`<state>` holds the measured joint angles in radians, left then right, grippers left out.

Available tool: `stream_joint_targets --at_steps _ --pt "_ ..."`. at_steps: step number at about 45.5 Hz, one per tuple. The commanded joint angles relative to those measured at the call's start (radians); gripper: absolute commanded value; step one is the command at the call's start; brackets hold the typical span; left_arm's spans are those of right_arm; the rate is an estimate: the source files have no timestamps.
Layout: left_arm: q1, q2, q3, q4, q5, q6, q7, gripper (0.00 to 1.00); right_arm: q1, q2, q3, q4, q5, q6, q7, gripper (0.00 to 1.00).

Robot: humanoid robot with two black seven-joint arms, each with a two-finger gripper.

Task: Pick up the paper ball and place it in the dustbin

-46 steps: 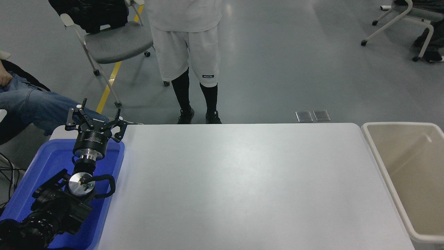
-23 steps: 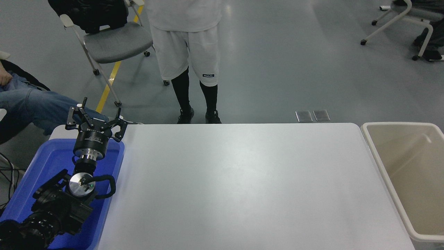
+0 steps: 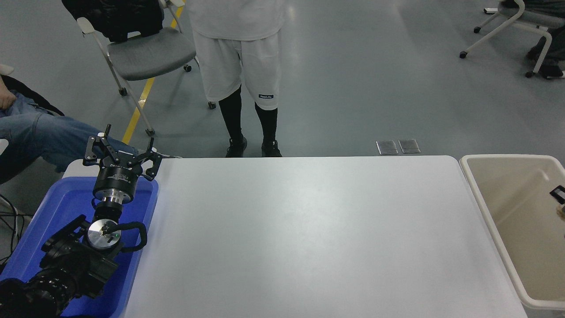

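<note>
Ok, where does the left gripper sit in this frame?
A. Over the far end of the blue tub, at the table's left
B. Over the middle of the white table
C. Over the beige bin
A: the left gripper is open above the far end of the blue tub, far from the beige bin at the right.

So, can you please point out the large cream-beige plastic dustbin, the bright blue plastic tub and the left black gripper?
Cream-beige plastic dustbin (image 3: 474, 191): head view, on its left rim.
Bright blue plastic tub (image 3: 66, 203): head view, on its bare floor.
Left black gripper (image 3: 124, 154): head view, midway between its spread fingertips.
</note>
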<state>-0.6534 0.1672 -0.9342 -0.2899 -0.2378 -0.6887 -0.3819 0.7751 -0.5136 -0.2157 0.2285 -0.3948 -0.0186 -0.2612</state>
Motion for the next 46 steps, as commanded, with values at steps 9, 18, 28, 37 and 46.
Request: stream_joint_targets --at_steps 9,18,28,37,46 --pt "0.0 0.0 0.0 0.0 0.0 0.0 0.0 0.99 -0.043 0.04 0.024 -0.02 0.001 -0.049 0.0 0.0" --pt "0.0 0.0 0.0 0.0 0.0 0.0 0.0 0.99 -0.042 0.038 0.016 -0.021 -0.001 -0.055 0.0 0.14" --pt "0.0 0.0 0.0 0.0 0.0 0.0 0.0 0.99 -0.033 0.038 0.021 -0.035 0.001 -0.195 0.0 0.95" --pt "0.0 0.0 0.0 0.0 0.0 0.0 0.0 0.99 -0.022 0.037 0.024 -0.029 0.001 -0.198 0.0 0.98" --pt "0.0 0.0 0.0 0.0 0.0 0.0 0.0 0.99 0.029 0.034 0.019 -0.018 0.001 -0.193 -0.001 0.99"
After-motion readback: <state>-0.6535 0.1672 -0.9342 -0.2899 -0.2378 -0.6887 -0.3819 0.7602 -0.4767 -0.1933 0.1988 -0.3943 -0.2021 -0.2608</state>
